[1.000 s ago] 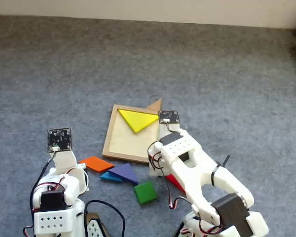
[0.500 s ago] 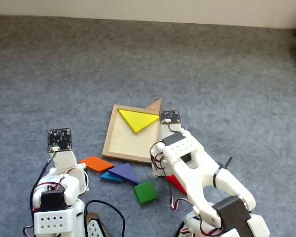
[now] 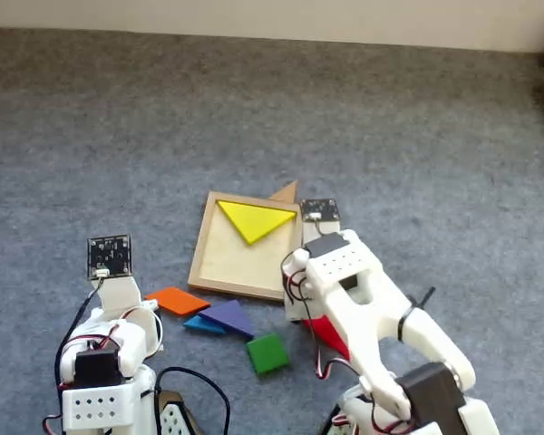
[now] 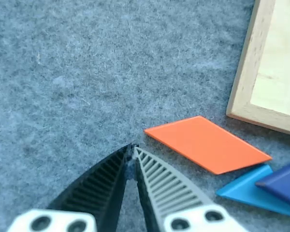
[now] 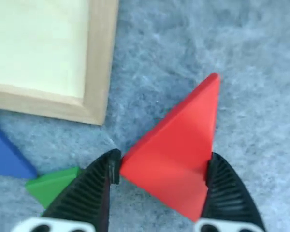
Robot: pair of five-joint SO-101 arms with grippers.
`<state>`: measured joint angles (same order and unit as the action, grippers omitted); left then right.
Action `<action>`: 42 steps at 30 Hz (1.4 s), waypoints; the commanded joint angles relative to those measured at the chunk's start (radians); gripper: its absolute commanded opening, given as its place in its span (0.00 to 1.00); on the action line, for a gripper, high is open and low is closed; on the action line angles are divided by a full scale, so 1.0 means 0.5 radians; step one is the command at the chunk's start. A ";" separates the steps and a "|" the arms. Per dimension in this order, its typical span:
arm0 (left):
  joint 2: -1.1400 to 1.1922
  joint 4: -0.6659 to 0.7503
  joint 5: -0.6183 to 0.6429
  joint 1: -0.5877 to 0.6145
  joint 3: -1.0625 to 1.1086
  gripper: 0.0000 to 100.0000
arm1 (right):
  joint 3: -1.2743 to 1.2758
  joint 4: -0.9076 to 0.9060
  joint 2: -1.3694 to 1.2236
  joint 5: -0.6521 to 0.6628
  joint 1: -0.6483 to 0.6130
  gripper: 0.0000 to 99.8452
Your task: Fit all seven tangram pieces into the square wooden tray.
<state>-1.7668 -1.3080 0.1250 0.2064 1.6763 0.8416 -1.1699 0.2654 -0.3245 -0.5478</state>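
The square wooden tray (image 3: 199,258) lies mid-table with a yellow triangle (image 3: 254,219) in its far corner. A brown triangle (image 3: 286,192) pokes out behind the tray. My right gripper (image 5: 162,166) is shut on the red triangle (image 5: 179,145), just off the tray's near corner (image 5: 94,104); the right arm (image 3: 363,290) covers most of that piece (image 3: 331,337). My left gripper (image 4: 133,153) is shut on nothing, its tips just beside the orange parallelogram (image 4: 206,151). A blue triangle (image 4: 249,191), a purple triangle (image 3: 228,315) and a green square (image 3: 268,352) lie in front of the tray.
Grey carpet covers the table, with wide free room to the far side and left of the tray. The left arm (image 3: 104,353) stands at the near left edge.
The right arm has shifted a little to the right and away, and the red triangle under it has moved along. The left arm has not moved.
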 commanded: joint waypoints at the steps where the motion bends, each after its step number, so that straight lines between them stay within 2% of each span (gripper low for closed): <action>1: -0.106 -0.009 -0.018 -0.020 0.038 0.01 | -0.057 -0.041 0.238 0.018 0.026 0.13; 10: -0.106 -0.009 -0.018 -0.020 0.038 0.01 | -0.081 -0.029 0.425 0.003 0.020 0.13; 17: -0.106 -0.009 -0.018 -0.020 0.038 0.01 | -0.327 -0.054 0.425 -0.018 -0.155 0.13; 24: -0.106 -0.009 -0.018 -0.020 0.038 0.01 | -0.517 -0.124 0.422 -0.129 -0.173 0.13; 29: -0.106 -0.009 -0.018 -0.020 0.038 0.01 | -0.539 0.106 0.416 -0.129 -0.173 0.13; 34: -0.106 -0.009 -0.018 -0.020 0.038 0.01 | -0.609 0.278 0.146 -0.138 -0.176 0.13; 42: -0.106 -0.009 -0.018 -0.020 0.038 0.01 | -1.020 0.281 -0.425 -0.473 -0.293 0.13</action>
<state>-1.7668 -1.3080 0.1250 0.2064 1.6763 0.4427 -1.0472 0.0844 -0.5071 -0.6613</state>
